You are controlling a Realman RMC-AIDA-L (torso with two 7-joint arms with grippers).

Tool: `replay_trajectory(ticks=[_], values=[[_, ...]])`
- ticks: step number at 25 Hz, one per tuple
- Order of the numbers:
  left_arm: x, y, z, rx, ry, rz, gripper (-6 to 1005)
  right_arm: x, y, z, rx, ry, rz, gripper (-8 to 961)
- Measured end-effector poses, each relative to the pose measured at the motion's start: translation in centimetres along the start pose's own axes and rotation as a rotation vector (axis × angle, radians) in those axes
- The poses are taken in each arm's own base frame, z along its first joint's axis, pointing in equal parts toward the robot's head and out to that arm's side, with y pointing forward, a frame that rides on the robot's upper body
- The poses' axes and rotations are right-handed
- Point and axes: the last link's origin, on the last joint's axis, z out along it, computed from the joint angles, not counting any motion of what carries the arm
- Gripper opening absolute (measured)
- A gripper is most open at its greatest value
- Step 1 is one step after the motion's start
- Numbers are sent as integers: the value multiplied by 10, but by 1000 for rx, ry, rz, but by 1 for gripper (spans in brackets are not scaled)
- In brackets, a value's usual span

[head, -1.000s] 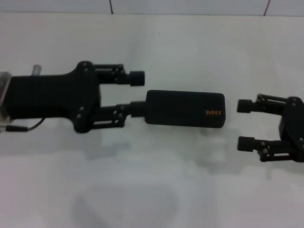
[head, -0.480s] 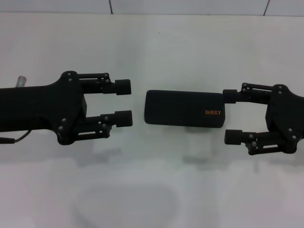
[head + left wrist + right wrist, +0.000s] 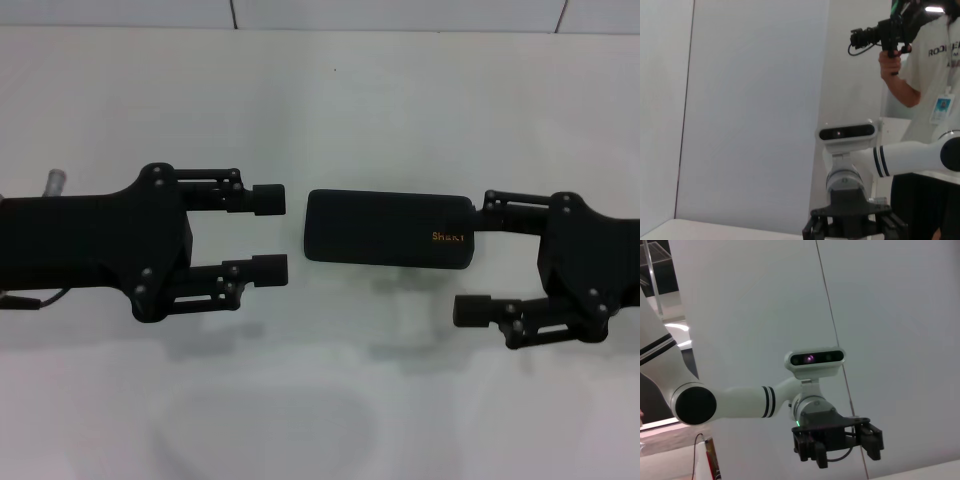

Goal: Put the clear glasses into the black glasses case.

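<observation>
I see the black case point(image 3: 388, 229) lying shut and flat on the white surface point(image 3: 330, 100). My left tool point(image 3: 270, 235) sits just beside the end of the case with no gold letters, its fingers wide apart and holding nothing. My right tool point(image 3: 478, 262) is at the lettered end, also wide, no finger touching the case.

One black glasses case point(image 3: 388, 229) lies shut on the one white tabletop point(image 3: 320, 380), between the two claws. One left claw point(image 3: 270, 235) sits just off one end; one right claw point(image 3: 478, 262) sits at the other end. Each claw shows two fingers, spread apart.
</observation>
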Motion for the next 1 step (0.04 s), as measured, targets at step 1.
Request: replay_trajectory(ticks=[1], values=[[-1, 0, 0, 0, 4, -6, 575, 1, 0, 0, -2, 1, 4, 827]])
